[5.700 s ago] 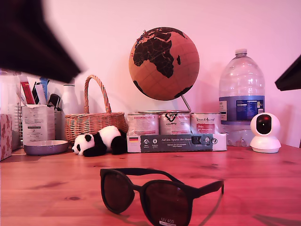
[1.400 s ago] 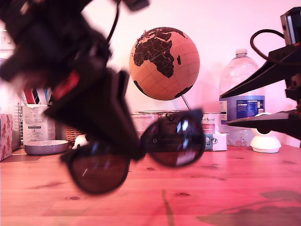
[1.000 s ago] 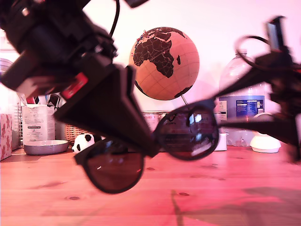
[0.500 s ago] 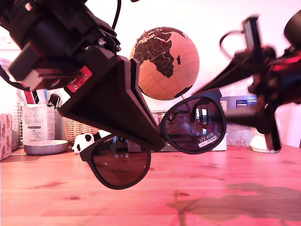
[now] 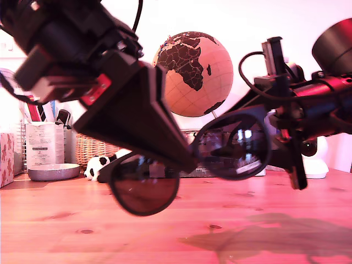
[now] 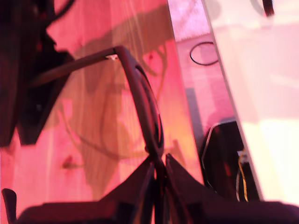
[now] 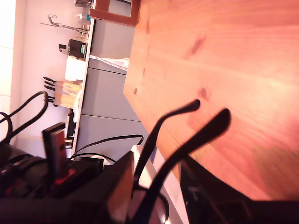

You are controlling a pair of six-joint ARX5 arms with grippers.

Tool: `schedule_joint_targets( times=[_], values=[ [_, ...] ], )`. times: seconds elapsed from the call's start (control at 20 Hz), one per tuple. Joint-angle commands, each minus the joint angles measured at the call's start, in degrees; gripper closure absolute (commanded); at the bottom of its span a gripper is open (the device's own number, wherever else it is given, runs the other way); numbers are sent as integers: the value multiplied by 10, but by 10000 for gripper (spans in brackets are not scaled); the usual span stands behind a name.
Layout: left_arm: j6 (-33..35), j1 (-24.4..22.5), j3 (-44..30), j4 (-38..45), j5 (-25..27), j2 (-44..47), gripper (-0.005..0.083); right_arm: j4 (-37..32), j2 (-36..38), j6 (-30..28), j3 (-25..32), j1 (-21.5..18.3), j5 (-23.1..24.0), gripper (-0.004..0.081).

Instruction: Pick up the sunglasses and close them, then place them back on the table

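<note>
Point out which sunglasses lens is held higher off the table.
The lens on the exterior view's right: it is raised in front of the globe's base, while the other lens dips toward the table.

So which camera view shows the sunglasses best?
The exterior view: the sunglasses show both lenses, lifted above the table. The first wrist view sees only the frame edge-on at my first gripper; the second wrist view shows only the two arms.

Home desk: globe (image 5: 192, 74), basket (image 5: 91, 148), panda toy (image 5: 102, 165).
</note>
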State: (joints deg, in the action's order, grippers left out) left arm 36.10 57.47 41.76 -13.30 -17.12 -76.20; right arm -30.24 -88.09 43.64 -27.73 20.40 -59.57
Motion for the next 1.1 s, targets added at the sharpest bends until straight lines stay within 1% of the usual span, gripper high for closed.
schedule_joint_targets(
  times=[0.0,0.3,0.4,0.45,0.6,0.65,0.7,0.75,0.85,1.05],
  values=[
    [-2,7,-3,18,-6,6,793,-5,-10,-2,-11,16,17,508],
    [-2,8,-3,18,-6,6,793,-3,-10,-14,-48,69,64,508],
    [-2,8,-3,17,-6,6,793,-3,-10,-19,-53,68,64,508],
    [-2,8,-3,15,-6,6,793,-2,-10,-20,-54,61,66,507],
    [-2,8,-3,10,-5,6,793,2,-10,-20,-54,23,66,505],
    [-2,8,-3,9,-4,6,793,7,-10,-23,-54,13,66,495],
    [-2,8,-3,10,-4,6,793,14,-10,-28,-54,1,64,468],
    [-2,8,-3,9,-4,6,793,20,-10,-32,-54,-11,59,446],
    [-1,8,-3,9,-4,6,793,25,-10,-37,-54,-26,45,434],
    [-1,8,-3,9,-4,6,793,26,-10,-39,-62,-54,27,434]
  ],
)
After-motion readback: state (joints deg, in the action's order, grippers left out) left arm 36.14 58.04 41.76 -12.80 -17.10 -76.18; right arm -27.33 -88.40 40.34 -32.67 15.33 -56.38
